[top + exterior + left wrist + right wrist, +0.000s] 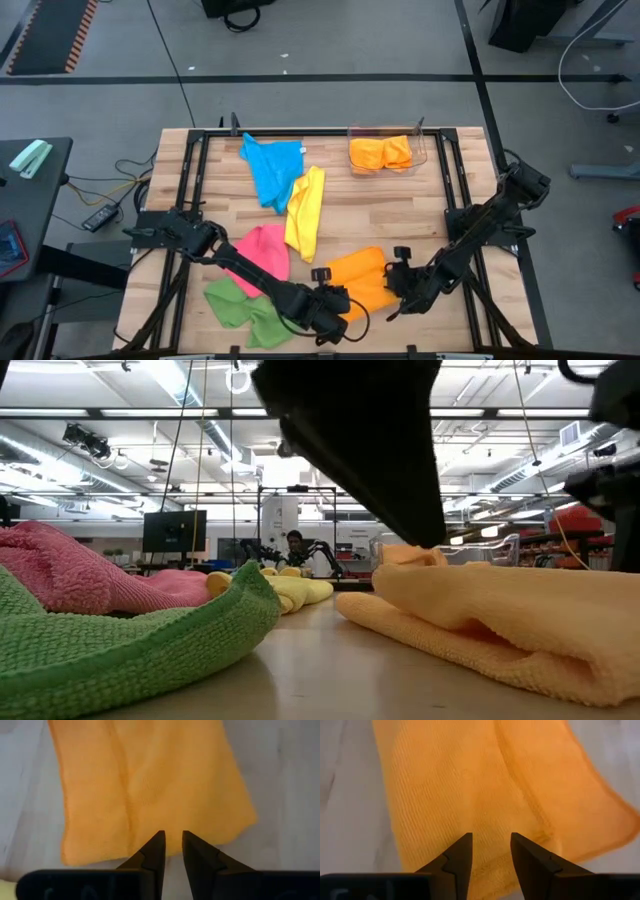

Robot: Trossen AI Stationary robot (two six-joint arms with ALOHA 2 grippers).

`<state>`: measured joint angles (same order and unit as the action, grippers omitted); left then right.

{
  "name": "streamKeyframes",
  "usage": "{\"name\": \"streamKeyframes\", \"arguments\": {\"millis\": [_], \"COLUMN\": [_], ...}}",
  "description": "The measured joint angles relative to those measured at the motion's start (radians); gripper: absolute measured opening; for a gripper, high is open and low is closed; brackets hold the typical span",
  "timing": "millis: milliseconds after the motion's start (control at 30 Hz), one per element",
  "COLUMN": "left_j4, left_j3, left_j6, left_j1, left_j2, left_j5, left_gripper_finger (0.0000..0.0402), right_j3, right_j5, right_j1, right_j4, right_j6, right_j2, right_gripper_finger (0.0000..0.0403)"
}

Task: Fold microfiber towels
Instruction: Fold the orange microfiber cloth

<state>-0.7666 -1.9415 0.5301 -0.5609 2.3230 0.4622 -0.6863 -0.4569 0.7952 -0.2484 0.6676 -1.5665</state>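
Note:
A folded orange towel [362, 280] [150, 785] [485, 785] lies flat on the wooden table near its front edge. My left gripper [343, 302] [171, 840] stands at the towel's left near edge with its fingers a narrow gap apart and nothing between them. My right gripper [397, 281] [491, 842] hovers open over the towel's right side. The pink [265, 252], green [240, 305], yellow [306, 210] and blue [272, 170] towels lie crumpled to the left and farther back. My left gripper comes slanting down at the orange towel's near edge [165, 851]. In the low view its dark tip [425, 535] reaches a raised bit of the towel [408, 553]. I cannot tell whether it touches.
A clear plastic bin [420, 150] at the far right holds more folded orange cloth [380, 153]. The green towel [120, 650] and pink towel [70, 575] lie close to the left arm. Bare wood shows at the far middle and right.

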Motion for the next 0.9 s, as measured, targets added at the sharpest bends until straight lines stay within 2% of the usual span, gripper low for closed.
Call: {"name": "streamKeyframes", "arguments": {"millis": [200, 400, 733, 900], "left_j4": [0.051, 0.149, 0.079, 0.089], "left_j3": [0.002, 0.000, 0.002, 0.002], "left_j6": [-0.072, -0.131, -0.090, -0.089], "left_j1": [-0.014, -0.009, 0.037, 0.036], "left_j2": [-0.001, 0.012, 0.086, 0.086], "left_j5": [-0.004, 0.004, 0.007, -0.001], "left_gripper_finger": [0.0070, 0.0081, 0.0067, 0.0070], "right_j3": [-0.084, -0.072, -0.058, -0.055], "right_j5": [-0.014, -0.013, -0.006, -0.022], "right_j1": [0.000, 0.011, 0.032, 0.032], "right_j4": [-0.034, 0.135, 0.440, 0.515], "right_j6": [-0.037, -0.115, -0.228, -0.309], "right_j2": [0.000, -0.013, -0.122, -0.185], "right_gripper_finger": [0.0142, 0.0142, 0.0142, 0.0142]}}
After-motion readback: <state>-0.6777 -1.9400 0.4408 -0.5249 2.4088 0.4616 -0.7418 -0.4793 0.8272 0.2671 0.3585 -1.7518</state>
